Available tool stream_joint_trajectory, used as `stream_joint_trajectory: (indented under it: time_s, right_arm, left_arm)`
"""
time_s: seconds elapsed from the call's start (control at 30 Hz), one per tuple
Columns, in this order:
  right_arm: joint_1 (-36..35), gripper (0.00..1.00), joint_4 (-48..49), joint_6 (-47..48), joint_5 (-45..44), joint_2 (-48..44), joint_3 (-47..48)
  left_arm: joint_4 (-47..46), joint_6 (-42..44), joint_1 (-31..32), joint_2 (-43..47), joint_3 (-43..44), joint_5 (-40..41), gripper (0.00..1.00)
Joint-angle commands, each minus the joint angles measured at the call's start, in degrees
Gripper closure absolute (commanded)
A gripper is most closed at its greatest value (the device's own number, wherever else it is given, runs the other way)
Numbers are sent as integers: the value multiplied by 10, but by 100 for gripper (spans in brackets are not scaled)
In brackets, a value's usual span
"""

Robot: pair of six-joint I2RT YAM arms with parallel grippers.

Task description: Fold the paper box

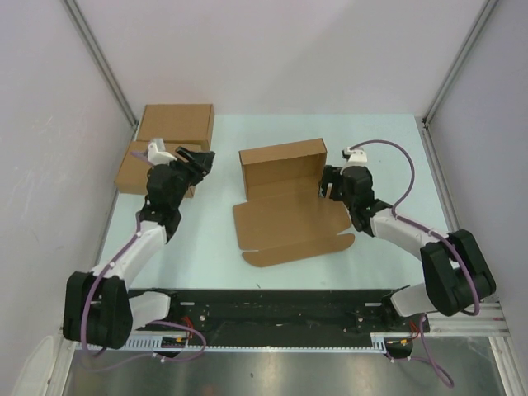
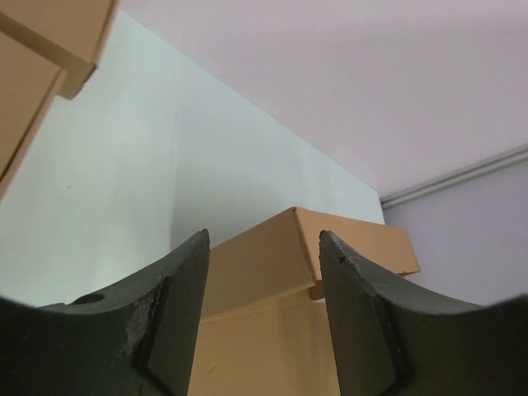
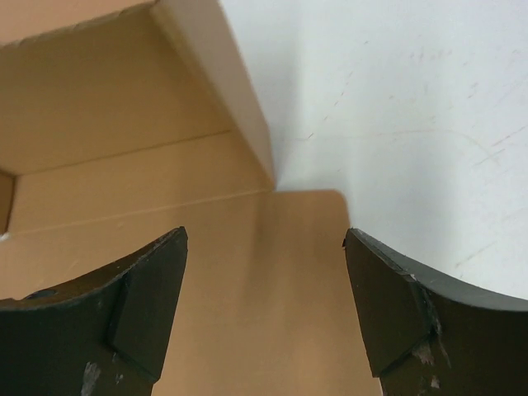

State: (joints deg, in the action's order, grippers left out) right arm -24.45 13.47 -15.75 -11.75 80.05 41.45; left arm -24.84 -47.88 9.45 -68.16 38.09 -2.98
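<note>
The paper box (image 1: pixel 280 169) stands mid-table as a brown cardboard tray with its walls raised. Its lid flap (image 1: pixel 289 227) lies flat toward the arms. My left gripper (image 1: pixel 202 158) hovers to the left of the box, apart from it, and is open. In the left wrist view the box (image 2: pixel 272 264) shows beyond the empty gap of the left gripper (image 2: pixel 262 239). My right gripper (image 1: pixel 322 186) is at the box's right front corner, open. In the right wrist view the right gripper (image 3: pixel 264 235) spans the flat flap (image 3: pixel 264 289) below the side wall (image 3: pixel 219 82), holding nothing.
Two made-up brown boxes sit at the back left, one (image 1: pixel 176 124) behind the other (image 1: pixel 132 172), close beside my left arm; they show at the top left of the left wrist view (image 2: pixel 49 41). Walls enclose the pale table (image 1: pixel 388 157) on three sides.
</note>
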Motion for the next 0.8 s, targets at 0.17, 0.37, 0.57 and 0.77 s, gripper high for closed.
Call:
stream_joint_trajectory:
  time_s: [0.17,0.37,0.57,0.77]
  right_arm:
    - [-3,18,213,51,-71,89,20]
    - [17,25,190,27,-35,156,77]
    - [34,60,135,2,8,186,136]
    - [41,76,67,-30,28,173,172]
  left_arm:
    - [83,29,-1,65,-59,69,39]
    - [81,21,0,61,-74,49,39]
    - [83,20,1,45,-57,36,39]
    - [81,13,2,40,-52,34,39]
